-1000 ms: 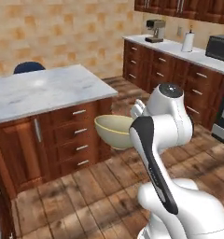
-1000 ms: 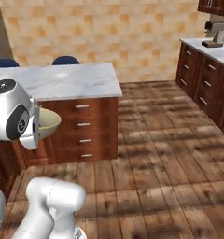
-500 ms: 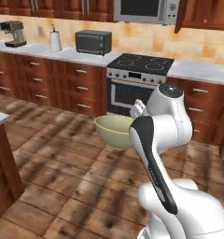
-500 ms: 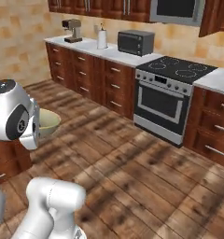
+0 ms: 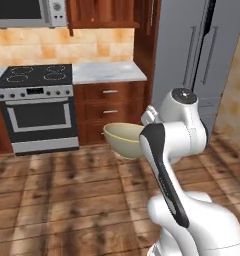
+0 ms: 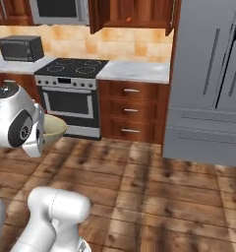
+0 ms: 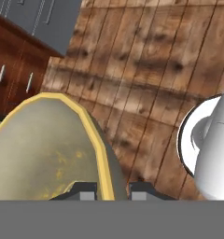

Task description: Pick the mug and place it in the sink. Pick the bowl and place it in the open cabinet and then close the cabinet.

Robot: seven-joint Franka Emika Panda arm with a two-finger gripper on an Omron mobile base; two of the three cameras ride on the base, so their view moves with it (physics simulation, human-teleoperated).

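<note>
An olive-tan bowl (image 5: 123, 139) with a paler rim hangs in front of the white arm, above the wooden floor. It also shows at the left in the right base view (image 6: 53, 129). In the hand view my gripper (image 7: 113, 190) is shut on the bowl (image 7: 44, 149), one fingertip inside its rim and one outside. High on the wall, the reddish-brown cabinet (image 6: 134, 12) stands open over the counter; its lower edge is in the left base view (image 5: 104, 15). The mug and the sink are out of view.
A steel stove with an oven (image 5: 39, 107) stands ahead left, beside wooden drawers (image 5: 109, 107) under a marble counter (image 5: 107, 72). A tall grey fridge (image 5: 202, 55) rises to the right. A black microwave (image 6: 20, 47) sits on the far left counter.
The whole scene has swept sideways as the base turned: the coffee machine and long counter are gone, and the fridge and open cabinet came in. The bowl stays in the gripper.
</note>
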